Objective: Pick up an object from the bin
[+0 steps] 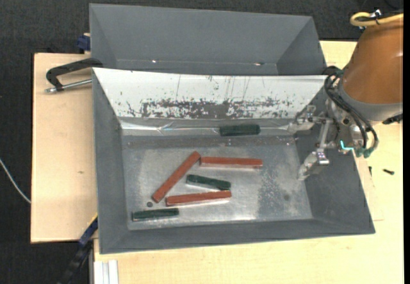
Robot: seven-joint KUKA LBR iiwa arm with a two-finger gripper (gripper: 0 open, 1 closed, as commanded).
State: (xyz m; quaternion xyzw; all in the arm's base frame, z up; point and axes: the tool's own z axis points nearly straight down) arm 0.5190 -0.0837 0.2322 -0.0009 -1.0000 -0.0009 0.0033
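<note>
My gripper (301, 149) hangs over the right side of the bin floor, open, with nothing between its fingers. One fingertip (307, 171) points down-left and the other (296, 126) lies near the back wall. The nearest thing is a red-brown bar (230, 162) lying flat to the gripper's left. A dark green bar (239, 129) rests against the foot of the back wall, also left of the gripper. Both are apart from the fingers.
Left of centre lie a slanted red-brown bar (175, 177), a short dark green bar (208, 181) and another red-brown bar (198, 198). A dark green bar (155, 214) sits by the front left corner. The bin's sloping right wall is close beside the gripper.
</note>
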